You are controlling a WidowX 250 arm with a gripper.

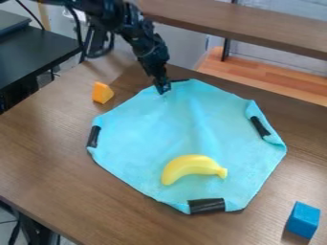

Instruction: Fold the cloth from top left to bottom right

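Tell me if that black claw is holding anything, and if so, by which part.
I can't tell. The gripper is at the top edge of the blue cloth, but whether it grips that edge is unclear.

1. Readable text, labels, brands, numbers, signs: none legible.
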